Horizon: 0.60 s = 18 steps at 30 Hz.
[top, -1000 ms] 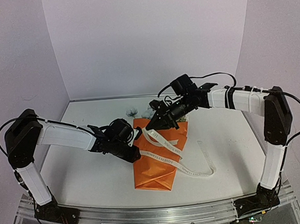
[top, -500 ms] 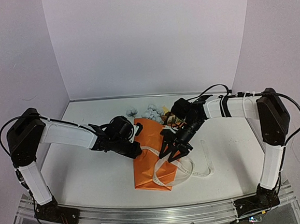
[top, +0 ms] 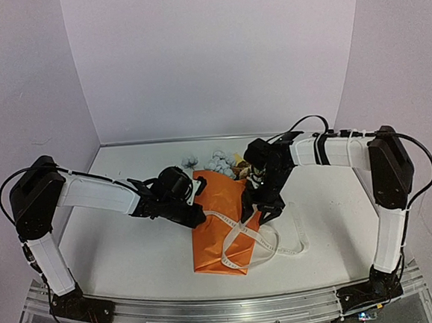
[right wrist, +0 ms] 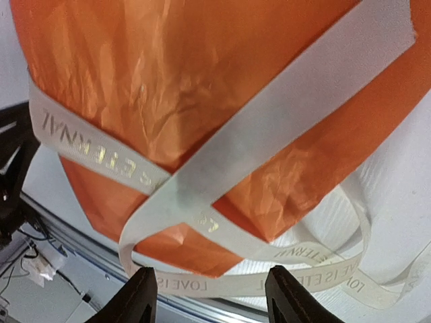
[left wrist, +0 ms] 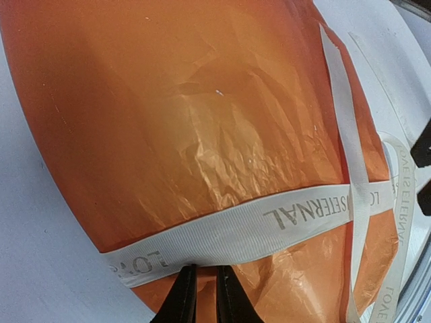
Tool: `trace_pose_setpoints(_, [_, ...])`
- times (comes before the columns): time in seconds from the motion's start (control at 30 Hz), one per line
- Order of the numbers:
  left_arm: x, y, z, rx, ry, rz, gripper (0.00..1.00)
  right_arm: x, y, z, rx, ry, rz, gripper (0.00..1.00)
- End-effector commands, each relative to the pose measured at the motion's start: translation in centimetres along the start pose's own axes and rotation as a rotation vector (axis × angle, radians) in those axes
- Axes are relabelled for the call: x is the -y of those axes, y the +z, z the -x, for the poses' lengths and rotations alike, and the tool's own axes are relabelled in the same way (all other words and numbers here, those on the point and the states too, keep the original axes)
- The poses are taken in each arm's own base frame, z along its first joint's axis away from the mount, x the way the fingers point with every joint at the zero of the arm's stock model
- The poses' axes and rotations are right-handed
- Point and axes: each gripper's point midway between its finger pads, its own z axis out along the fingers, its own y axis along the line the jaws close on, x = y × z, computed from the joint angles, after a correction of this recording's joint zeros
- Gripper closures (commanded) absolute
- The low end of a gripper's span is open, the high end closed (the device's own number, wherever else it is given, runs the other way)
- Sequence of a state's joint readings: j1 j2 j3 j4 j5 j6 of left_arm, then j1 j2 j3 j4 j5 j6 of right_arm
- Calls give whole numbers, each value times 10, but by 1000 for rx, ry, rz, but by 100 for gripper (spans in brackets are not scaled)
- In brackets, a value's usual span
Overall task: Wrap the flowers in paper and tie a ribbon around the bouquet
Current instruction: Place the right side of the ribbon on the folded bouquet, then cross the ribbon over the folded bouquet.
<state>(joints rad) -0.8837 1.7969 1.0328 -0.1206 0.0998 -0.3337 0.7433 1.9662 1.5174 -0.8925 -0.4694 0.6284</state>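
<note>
Both arms (top: 91, 195): white links, black joints, looping black cables, seemingly zip-tied.

Cream ribbon (left wrist: 269, 225) across lying orange bouquet (top: 211, 248)

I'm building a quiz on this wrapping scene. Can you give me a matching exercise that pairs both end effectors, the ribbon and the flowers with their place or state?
Things:
1. left end effector
2. right end effector
3. ribbon
4. flowers

Places or states:
A. blooms poking out of the far end of the orange paper
B. fingers spread wide, gripping nothing
C. fingers almost together, pinching the ribbon's edge
D. laid across the orange paper and crossing over itself

Pairs: 1-C, 2-B, 3-D, 4-A
</note>
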Motion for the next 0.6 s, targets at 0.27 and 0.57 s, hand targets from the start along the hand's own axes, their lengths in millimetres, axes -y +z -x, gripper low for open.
trace_pose_setpoints(0.27, [15, -10, 21, 70, 41, -64, 88, -1, 30, 38, 98, 189, -67, 51])
trace_pose_setpoints(0.57, [17, -11, 21, 68, 52, -74, 88, 2, 44, 41, 97, 230, -82, 69])
